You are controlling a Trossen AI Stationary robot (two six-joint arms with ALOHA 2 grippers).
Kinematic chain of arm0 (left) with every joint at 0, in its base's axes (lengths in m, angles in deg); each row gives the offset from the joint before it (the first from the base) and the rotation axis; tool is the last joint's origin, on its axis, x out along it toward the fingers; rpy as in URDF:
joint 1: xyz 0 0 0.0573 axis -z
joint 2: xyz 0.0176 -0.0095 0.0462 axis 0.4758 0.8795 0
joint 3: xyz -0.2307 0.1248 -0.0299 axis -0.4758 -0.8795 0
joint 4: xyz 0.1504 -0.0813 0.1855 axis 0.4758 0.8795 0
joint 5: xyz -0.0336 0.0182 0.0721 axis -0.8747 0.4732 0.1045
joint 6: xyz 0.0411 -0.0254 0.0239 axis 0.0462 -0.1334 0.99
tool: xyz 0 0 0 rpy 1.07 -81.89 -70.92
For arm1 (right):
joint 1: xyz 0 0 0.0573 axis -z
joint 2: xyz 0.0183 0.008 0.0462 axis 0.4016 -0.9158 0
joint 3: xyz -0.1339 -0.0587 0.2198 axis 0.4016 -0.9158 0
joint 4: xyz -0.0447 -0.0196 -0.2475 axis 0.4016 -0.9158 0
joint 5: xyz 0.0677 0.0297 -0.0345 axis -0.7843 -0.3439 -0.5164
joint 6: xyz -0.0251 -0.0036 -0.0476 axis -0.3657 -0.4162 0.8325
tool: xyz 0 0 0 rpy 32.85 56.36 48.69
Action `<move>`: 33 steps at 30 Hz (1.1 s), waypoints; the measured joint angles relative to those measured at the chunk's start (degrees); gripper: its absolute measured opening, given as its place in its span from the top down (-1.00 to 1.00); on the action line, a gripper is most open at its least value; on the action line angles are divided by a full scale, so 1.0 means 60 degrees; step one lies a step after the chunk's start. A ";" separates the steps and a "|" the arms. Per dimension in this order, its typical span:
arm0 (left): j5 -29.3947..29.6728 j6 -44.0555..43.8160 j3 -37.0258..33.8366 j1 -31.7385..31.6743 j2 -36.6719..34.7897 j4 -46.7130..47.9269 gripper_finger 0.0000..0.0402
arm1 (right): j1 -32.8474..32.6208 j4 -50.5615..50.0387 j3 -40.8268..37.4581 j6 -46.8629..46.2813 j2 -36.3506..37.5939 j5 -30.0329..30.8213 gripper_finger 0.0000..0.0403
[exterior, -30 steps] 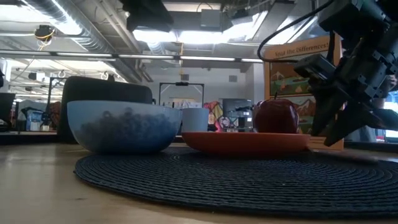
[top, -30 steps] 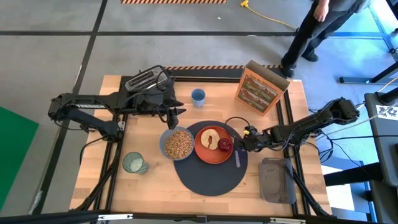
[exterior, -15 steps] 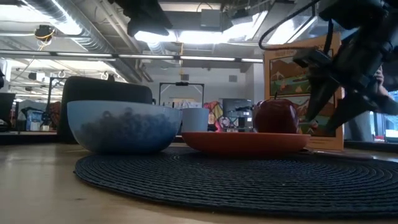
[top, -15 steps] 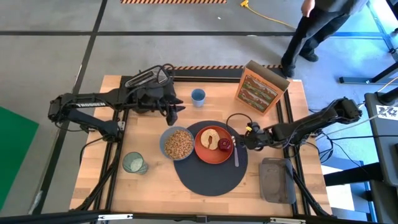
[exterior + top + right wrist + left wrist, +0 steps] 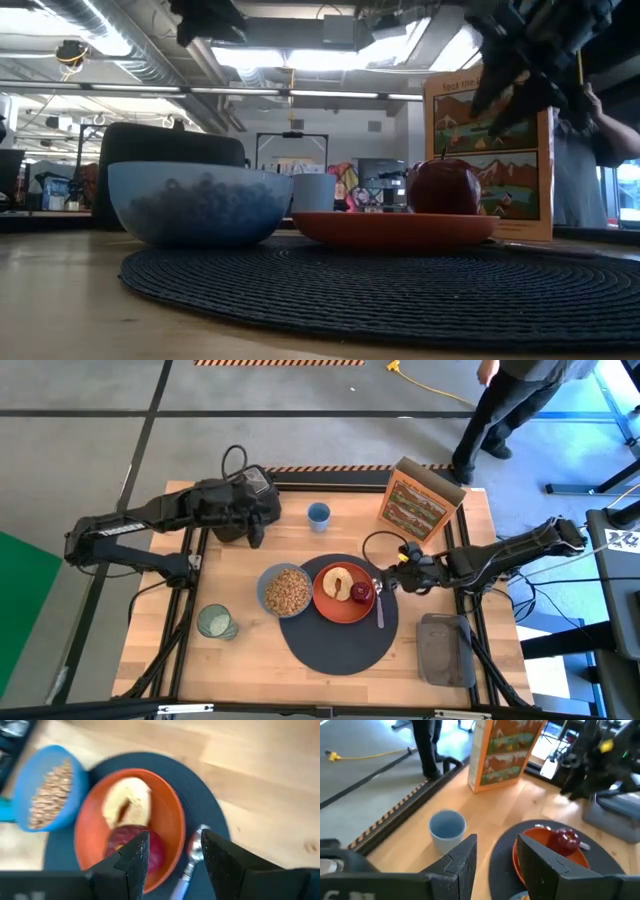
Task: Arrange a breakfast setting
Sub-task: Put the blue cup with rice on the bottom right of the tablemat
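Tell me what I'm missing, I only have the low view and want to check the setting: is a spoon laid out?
Observer: Yes, a spoon lies on the dark mat, just right of the orange plate.
Operator: What's on the plate besides the apple?
Observer: A bagel half lies beside the red apple.
Operator: And the green cup?
Observer: The green glass cup stands off the mat, on the bare table to the left of the blue bowl.
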 joint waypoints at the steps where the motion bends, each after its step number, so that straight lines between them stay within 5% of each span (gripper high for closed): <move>1: 0.0002 -0.0054 -0.0263 0.0099 -0.0004 -0.0202 0.33 | 0.0065 0.0082 0.0094 0.0218 0.0015 -0.0011 0.17; 6: -0.0433 -0.0975 -0.1752 0.0625 0.0025 -0.1780 0.33 | 0.0364 0.0630 0.0504 0.1335 0.0079 -0.0272 0.17; 10: -0.0667 -0.1528 -0.1866 0.0908 0.0007 -0.1574 0.33 | 0.0405 0.1336 0.0770 0.2279 0.0150 -0.0579 0.17; 18: -0.0842 -0.1423 -0.0180 0.1404 -0.0312 0.2629 0.33 | 0.0914 0.3036 0.0880 0.4495 0.0293 -0.1860 0.17; 22: -0.1789 -0.1725 0.0451 0.1790 -0.0323 0.4988 0.33 | 0.1424 0.3478 0.0877 0.5048 0.0293 -0.2047 0.17; 26: -0.2881 -0.2752 0.0377 0.2649 -0.0371 0.6054 0.33 | 0.1873 0.3535 0.0877 0.5227 0.0293 -0.2047 0.17; 33: -0.2457 -0.3725 0.0231 0.4737 -0.0360 0.6466 0.33 | 0.2143 0.3544 0.0877 0.5364 0.0289 -0.2037 0.17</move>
